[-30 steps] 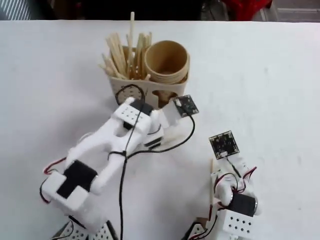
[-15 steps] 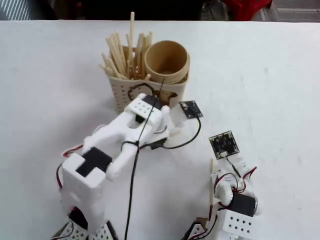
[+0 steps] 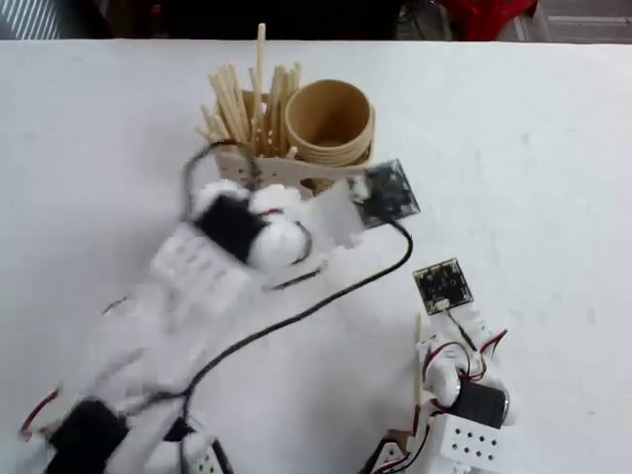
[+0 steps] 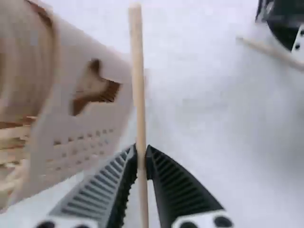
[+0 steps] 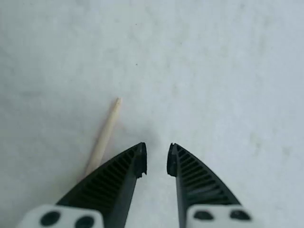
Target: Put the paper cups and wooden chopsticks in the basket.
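A white table (image 3: 553, 148) fills the high view, with the basket (image 3: 296, 170) at upper centre holding chopsticks (image 3: 242, 104) and paper cups (image 3: 329, 118). A loose chopstick (image 3: 417, 365) lies at lower right. In the left wrist view, the left gripper (image 4: 141, 154) pinches one stick (image 4: 137, 85) just beside the basket wall. In the right wrist view, the right gripper (image 5: 156, 159) is slightly spread and holds nothing, with the loose chopstick beside one finger.

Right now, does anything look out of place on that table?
One chopstick lies loose on the table beside the right gripper, while the others stand in the basket. The left gripper is shut on another stick next to the basket. Nothing looks spilled or broken.
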Controlling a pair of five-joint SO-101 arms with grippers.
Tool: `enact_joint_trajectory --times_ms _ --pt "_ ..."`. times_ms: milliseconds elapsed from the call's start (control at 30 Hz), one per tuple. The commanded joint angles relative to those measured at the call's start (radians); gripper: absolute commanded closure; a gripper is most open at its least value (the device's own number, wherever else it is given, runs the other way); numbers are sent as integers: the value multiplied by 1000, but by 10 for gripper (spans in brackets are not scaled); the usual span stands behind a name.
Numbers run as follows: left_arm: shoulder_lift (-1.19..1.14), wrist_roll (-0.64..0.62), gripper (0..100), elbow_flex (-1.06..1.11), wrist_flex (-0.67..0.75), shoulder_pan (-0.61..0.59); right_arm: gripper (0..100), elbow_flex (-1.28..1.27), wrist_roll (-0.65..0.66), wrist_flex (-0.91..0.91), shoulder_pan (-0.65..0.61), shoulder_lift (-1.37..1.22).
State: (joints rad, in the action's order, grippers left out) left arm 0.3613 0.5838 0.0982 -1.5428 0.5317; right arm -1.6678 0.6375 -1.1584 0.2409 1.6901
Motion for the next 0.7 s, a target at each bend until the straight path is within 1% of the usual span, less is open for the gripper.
enact_joint_trajectory --times_ms 0,100,233,300,333,433,500,667 --pt "252 -11 978 -212 37 -47 912 3 8 18 4 7" --pt "266 -32 978 -324 184 -87 912 3 8 18 4 7" --pt "209 -216 978 -344 529 -130 913 2 8 18 4 7" --pt "147 -267 978 -345 661 -162 913 0 8 18 4 7" --pt "111 -270 978 -350 707 -173 913 -2 8 18 4 7" --pt "13 -278 978 -344 802 -208 913 -2 8 18 4 7" --pt "-48 -285 978 -342 822 -220 913 -2 8 18 4 7" --pt "-127 -393 978 -284 872 -289 913 -2 8 18 4 7"
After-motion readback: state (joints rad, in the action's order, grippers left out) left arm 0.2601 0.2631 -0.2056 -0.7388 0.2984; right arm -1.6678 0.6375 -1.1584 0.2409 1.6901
